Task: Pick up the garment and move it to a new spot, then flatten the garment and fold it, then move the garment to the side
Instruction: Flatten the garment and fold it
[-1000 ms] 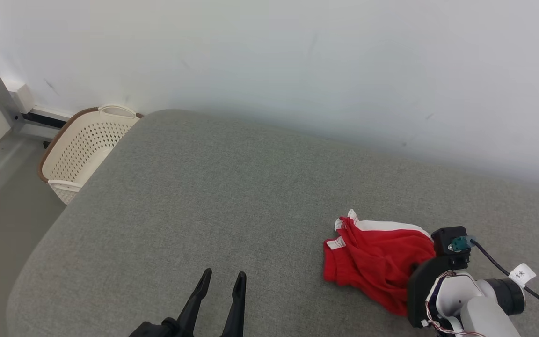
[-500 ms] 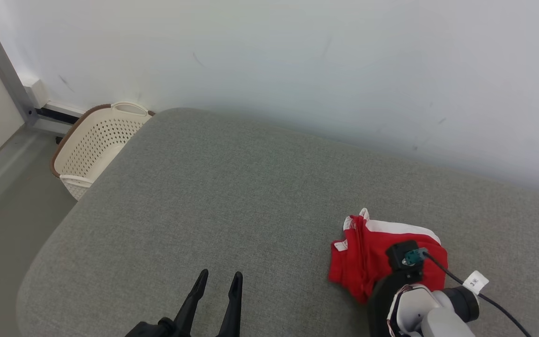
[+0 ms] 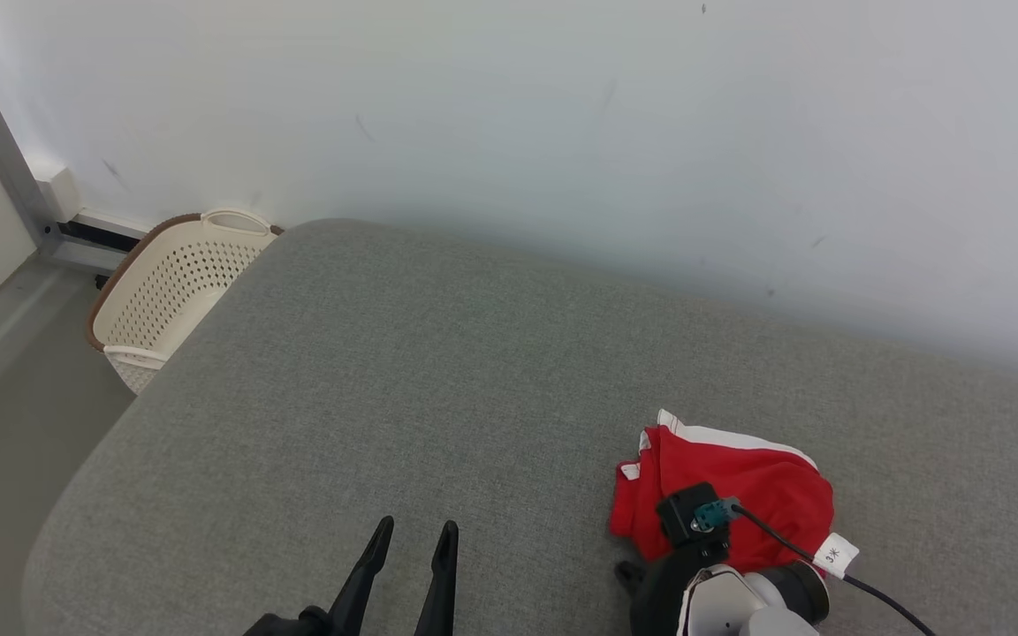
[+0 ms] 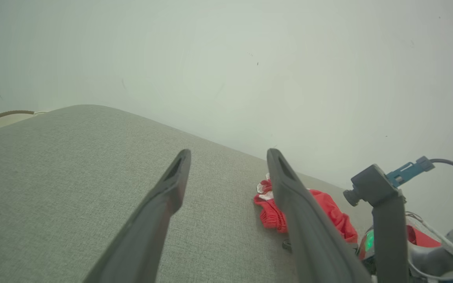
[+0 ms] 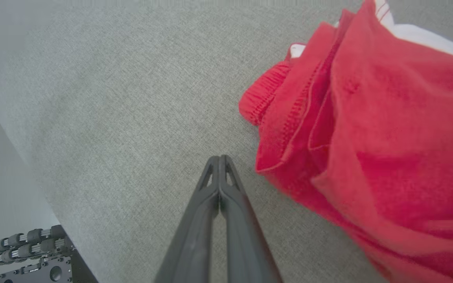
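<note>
Grey cushion, red garment, right pincer shifted left, together, left pincer apart

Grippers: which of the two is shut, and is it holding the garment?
The right gripper: its fingers are pressed together with nothing between them, beside the red garment. The left gripper has its fingers apart.

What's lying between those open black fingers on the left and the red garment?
Nothing: in the head view, only bare grey cushion separates the left fingers from the red garment.
</note>
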